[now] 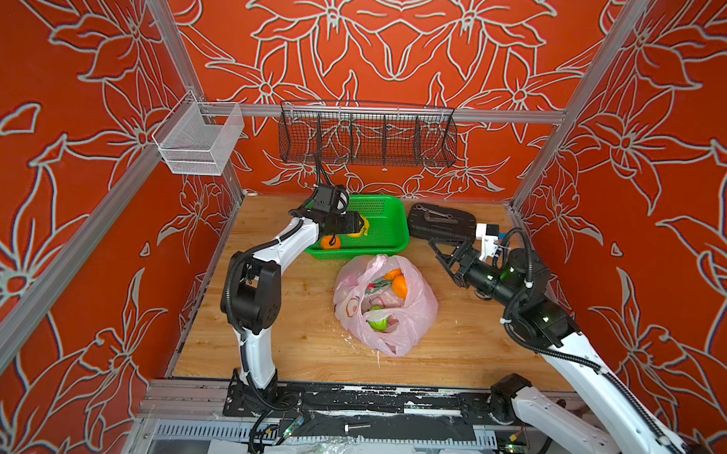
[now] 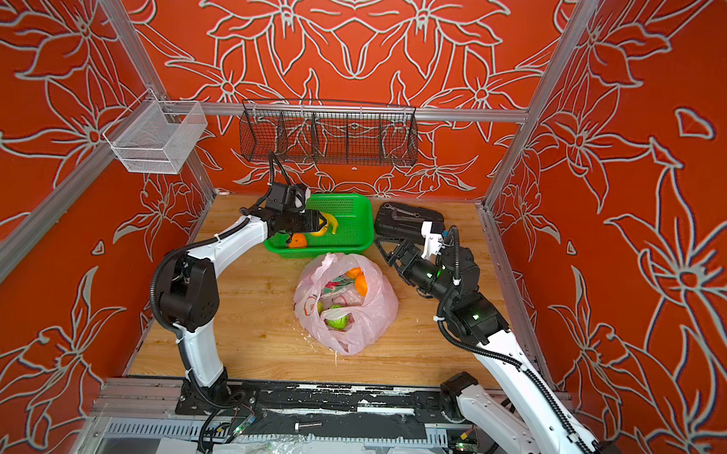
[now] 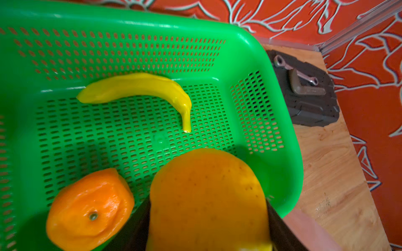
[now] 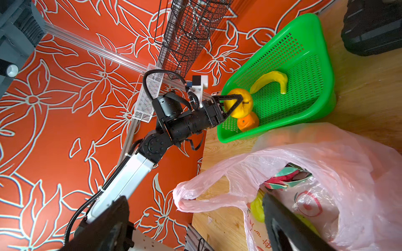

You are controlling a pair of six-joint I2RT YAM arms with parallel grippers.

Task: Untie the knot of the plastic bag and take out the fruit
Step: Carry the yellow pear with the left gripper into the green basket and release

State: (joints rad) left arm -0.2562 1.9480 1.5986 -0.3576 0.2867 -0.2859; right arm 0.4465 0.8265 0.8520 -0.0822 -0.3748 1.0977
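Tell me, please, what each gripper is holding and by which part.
The left gripper holds the yellow round fruit by its two sides, above the green basket. The right gripper is open and empty.

A green basket fills the upper right of the frame, a banana lying inside. At its left end the left gripper clasps a yellow fruit above an orange that sits in the basket. A black case fills the top right corner.

Lower right, the pink bag lies on the wooden table with its mouth open – one ear hangs loose at lower centre. Inside show a dragon fruit and a green fruit. The right gripper – both dark fingers in view, one at lower left – crosses the bag's mouth.
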